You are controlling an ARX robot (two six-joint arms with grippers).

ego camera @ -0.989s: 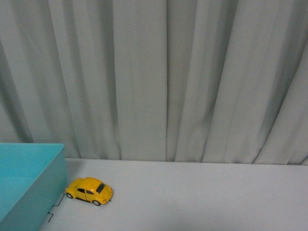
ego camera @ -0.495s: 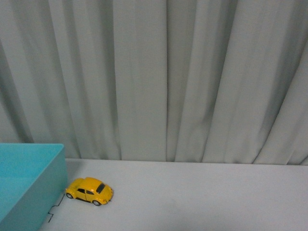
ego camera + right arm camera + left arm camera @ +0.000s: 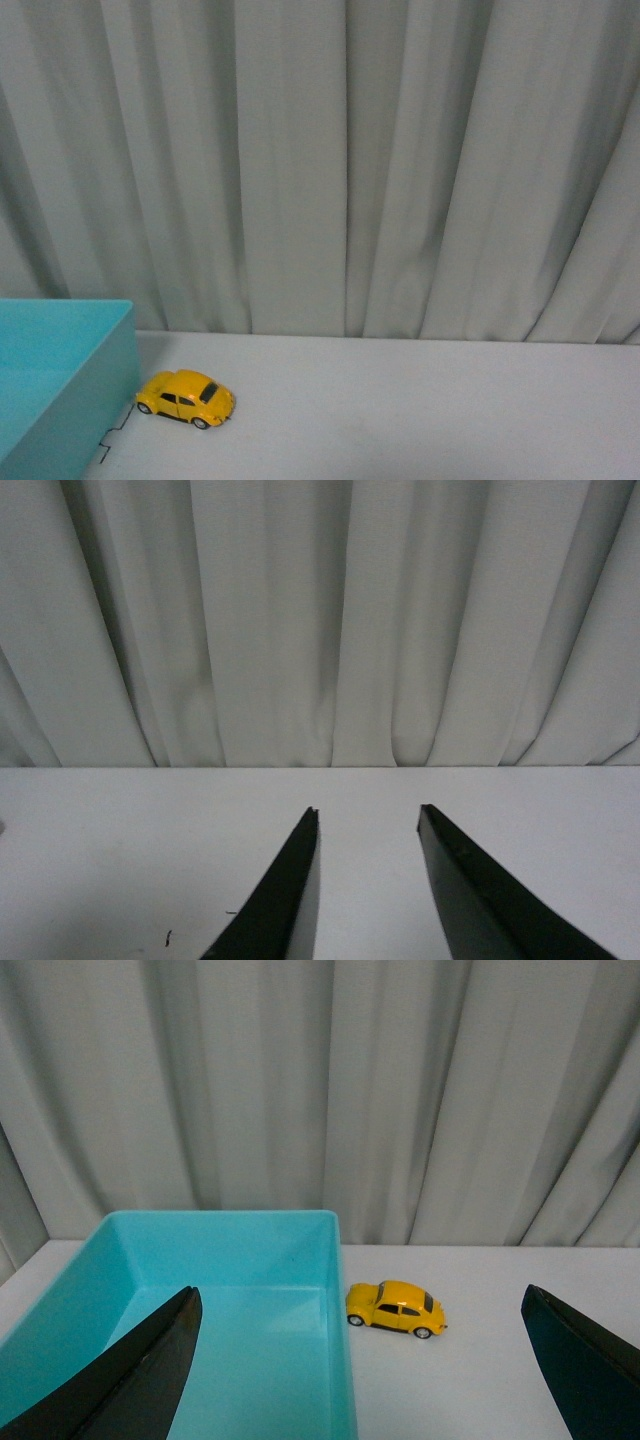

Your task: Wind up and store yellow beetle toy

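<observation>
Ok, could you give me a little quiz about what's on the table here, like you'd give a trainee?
1. Fill in: the yellow beetle toy stands on the table beside a teal ___.
2. True or false: the right gripper is holding the toy.
3. The left gripper is: A open and empty; B shut on the toy; C out of view.
Key: 1 bin; 2 false; 3 A.

Ahead of the left end effector (image 3: 357, 1292), the wall of the teal bin (image 3: 335, 1280) stands just beside the yellow beetle toy (image 3: 396, 1308); the toy's other side is open table (image 3: 480, 1380).
</observation>
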